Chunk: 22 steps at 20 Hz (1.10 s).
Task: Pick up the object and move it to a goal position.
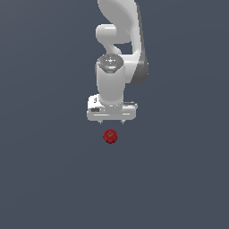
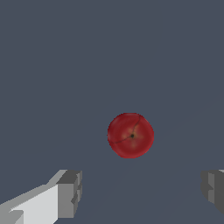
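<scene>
- Dark red, the object [image 1: 110,136] lies on the grey desk [image 1: 44,179], at about 6 o'clock from our tool [image 1: 112,121] in the exterior view, apart from it.
- Our tool's fingers [image 2: 70,192] stand wide apart, holding nothing.
- We judge the object sits roughly centred between them, so we need not shift sideways before descending.

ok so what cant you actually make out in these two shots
- Exterior view: the arm's base and upper links, cut off by the top edge.
- Exterior view: the fingers under the gripper show only as tiny tips, too small to read.
- Wrist view: both fingers, cut off by the frame edges.
- Both views: the red object's underside, and the gap between it and the gripper.
- No goal marker shows.
</scene>
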### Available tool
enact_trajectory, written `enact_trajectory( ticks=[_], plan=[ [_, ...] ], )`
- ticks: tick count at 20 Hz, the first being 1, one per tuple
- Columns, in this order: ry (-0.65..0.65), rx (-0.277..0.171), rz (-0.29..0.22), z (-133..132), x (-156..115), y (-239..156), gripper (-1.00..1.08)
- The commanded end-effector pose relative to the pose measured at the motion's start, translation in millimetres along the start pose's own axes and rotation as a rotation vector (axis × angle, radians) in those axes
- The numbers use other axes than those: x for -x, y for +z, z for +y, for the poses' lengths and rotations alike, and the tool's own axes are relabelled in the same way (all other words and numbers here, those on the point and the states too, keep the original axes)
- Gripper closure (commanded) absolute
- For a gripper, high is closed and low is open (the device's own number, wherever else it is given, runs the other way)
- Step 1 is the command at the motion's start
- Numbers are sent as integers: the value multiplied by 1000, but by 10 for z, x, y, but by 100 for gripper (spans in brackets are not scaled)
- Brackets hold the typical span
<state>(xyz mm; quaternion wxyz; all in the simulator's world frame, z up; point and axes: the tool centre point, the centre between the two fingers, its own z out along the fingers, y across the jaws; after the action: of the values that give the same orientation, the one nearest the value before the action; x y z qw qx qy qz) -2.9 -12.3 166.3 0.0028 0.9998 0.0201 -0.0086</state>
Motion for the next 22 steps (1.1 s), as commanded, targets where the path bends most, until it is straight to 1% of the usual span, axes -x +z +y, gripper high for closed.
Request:
enact_trajectory(
  ticks=[1,9,22],
  plan=[
    [-21,1,0,6,-3,25,-92],
    [-150,3,3,33,-24,175,-92],
    [-476,3,12,84,-60,545,-92]
  ],
)
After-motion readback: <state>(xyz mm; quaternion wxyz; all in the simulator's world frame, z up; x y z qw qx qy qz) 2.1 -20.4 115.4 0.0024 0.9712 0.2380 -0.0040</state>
